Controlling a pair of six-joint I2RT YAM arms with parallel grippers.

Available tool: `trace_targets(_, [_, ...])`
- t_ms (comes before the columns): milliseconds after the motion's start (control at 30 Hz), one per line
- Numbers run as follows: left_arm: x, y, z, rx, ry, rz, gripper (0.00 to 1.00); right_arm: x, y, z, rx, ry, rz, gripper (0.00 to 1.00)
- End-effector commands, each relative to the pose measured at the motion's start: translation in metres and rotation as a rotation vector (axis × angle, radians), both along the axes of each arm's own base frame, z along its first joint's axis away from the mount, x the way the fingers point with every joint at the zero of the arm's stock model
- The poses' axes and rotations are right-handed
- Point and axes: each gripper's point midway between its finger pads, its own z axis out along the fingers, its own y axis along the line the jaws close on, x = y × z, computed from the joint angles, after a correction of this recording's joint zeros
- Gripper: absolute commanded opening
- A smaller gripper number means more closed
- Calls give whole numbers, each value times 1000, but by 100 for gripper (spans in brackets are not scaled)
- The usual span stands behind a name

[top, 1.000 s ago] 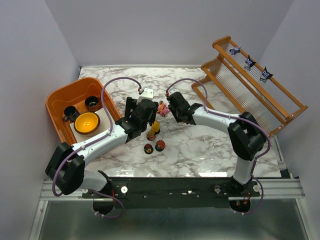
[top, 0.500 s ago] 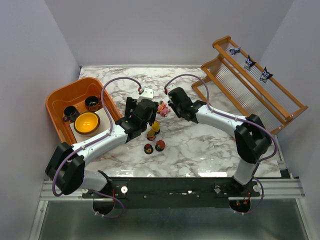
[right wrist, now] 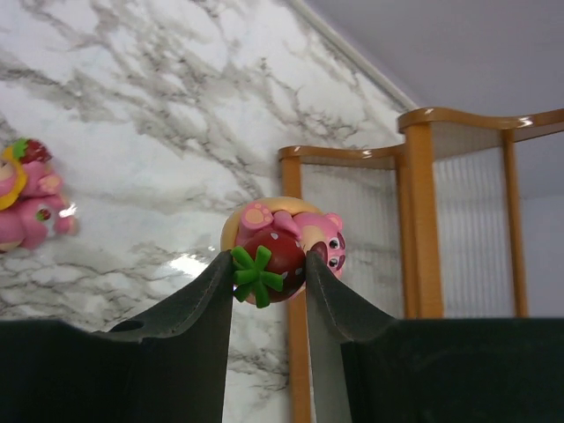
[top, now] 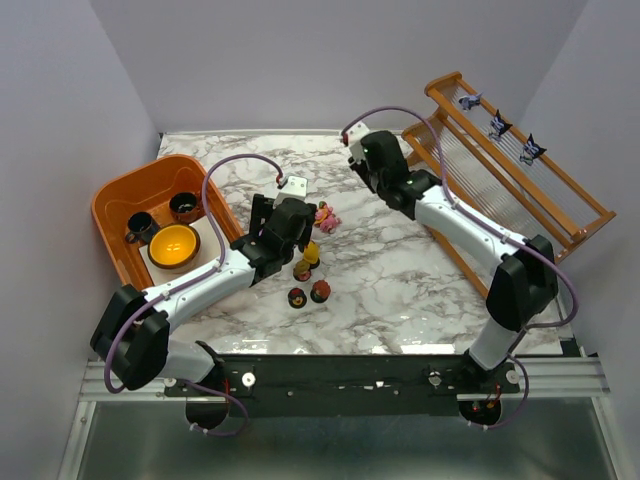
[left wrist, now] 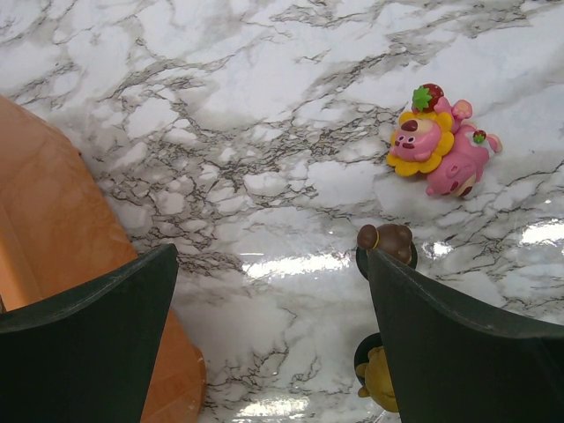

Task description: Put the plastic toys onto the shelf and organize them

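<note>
My right gripper (right wrist: pixel 269 264) is shut on a pink bear toy hugging a red strawberry (right wrist: pixel 286 247) and holds it above the table near the shelf's left post (right wrist: pixel 421 220); from above it (top: pixel 372 150) is at the back centre. The slanted wooden shelf (top: pixel 565 180) stands at the right with three purple-black toys (top: pixel 499 124) on its top rail. My left gripper (left wrist: pixel 273 339) is open and empty over the marble. A pink lion-maned toy (left wrist: pixel 441 145) lies ahead of it (top: pixel 325 216). A brown toy (left wrist: pixel 386 238) and a yellow toy (left wrist: pixel 379 379) sit by its right finger.
An orange tub (top: pixel 120 195) at the left holds two dark cups (top: pixel 185 206) and a yellow bowl (top: pixel 174 246); its corner shows in the left wrist view (left wrist: pixel 53 229). Two small dark-based toys (top: pixel 308 294) stand nearer the front.
My right gripper has lifted the pink strawberry bear from beside the other pink toy and carried it back and to the right, toward the shelf. The left arm has not moved.
</note>
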Motion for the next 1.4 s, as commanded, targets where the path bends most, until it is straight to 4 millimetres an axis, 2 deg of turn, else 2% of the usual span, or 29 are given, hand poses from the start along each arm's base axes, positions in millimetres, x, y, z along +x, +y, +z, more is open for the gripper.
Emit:
trace_targets(0, [-1,2,12,-17,-43,14,99,22,-32,44,-15,-77,-12,1])
trace_targets(67, [-1,2,12,-15,-44,15,99,29,-40,49,-14,-95,-17,1])
trace_targets(100, [0,2,12,-17,-44,15,99,35,-51,51,-12,-102,-37,1])
trace_targets(200, [0,2,11,-15,-44,14,99,47,-67,55,-7,-122,-63,1])
trace_targets(433, [0,2,11,-20,-44,11,99,71,-96,62,-49,-164,-117,1])
trace_targets(600, [0,1,13,-23,-46,7,99,82,-113,58,-91,-164,-135,1])
trace_targets(933, [-1,1,14,-22,-49,5,99,97,-135,49,-157,-161,-168,1])
trace_targets(1167, [-1,0,14,-23,-48,1,99,100,-145,35,-201,-136,-186,1])
trace_targets(1367, [-1,0,14,-27,-49,-2,99,101,-153,31,-232,-136,-201,2])
